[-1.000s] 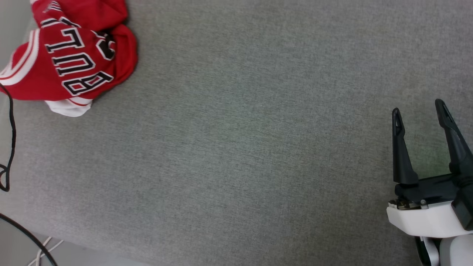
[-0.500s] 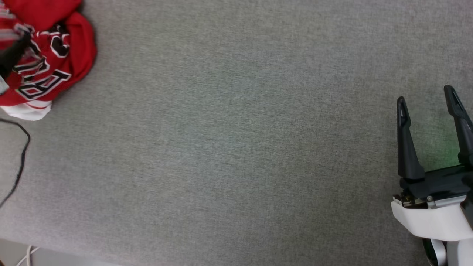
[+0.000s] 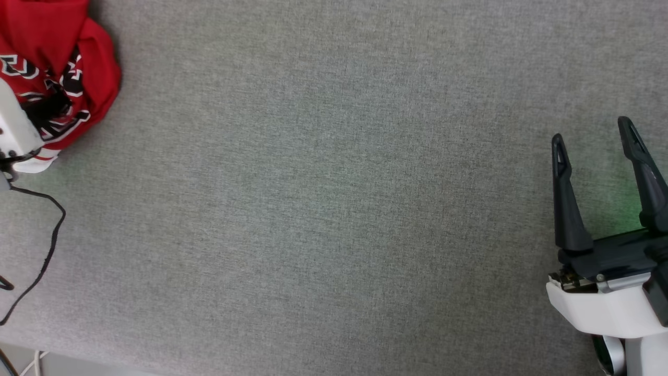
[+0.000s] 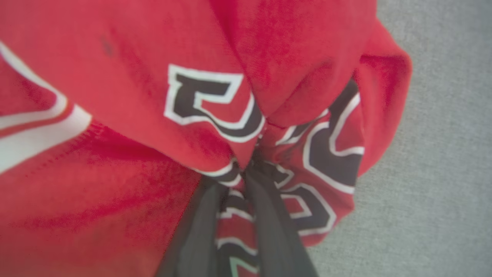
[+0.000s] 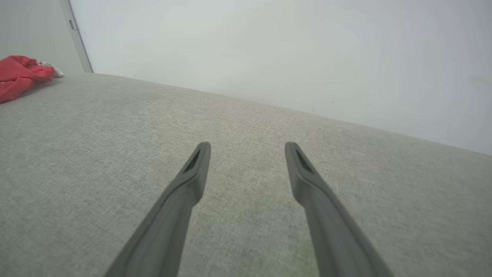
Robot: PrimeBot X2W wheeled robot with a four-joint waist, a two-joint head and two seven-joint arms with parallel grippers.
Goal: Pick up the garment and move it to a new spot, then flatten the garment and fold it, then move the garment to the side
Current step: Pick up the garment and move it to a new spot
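**A:** Where's the garment?

**B:** The garment (image 3: pixel 78 52) is lying bunched at ten o'clock of the head view, near the corner of the grey padded surface (image 3: pixel 334 209), with its lettering crumpled inward.

**A:** Left side?

**B:** The left gripper (image 4: pixel 246 173) is sitting right in the heap. In the left wrist view its fingers are drawn narrow, pinching a ridge of lettered cloth between them.

**A:** Enough cloth?

**B:** Looks like a thick gather to me. I'd be squeezing fully before lifting, then raising straight up until the hem is hanging free, not dragging it toward three o'clock.

**A:** Right side?

**B:** The right gripper (image 3: pixel 591 130) is hovering at four o'clock with fingers spread wide, gripping nothing, well apart from the garment. In its wrist view the shirt is showing far off at ten o'clock, below the pale wall (image 5: pixel 269 46).

**A:** Risks?

**B:** The black cable (image 3: pixel 49 245) is trailing at eight o'clock, just beside the heap — I'd be lifting clear of it. I'd also be aiming the drop near centre, so both arms are reaching it for flattening.
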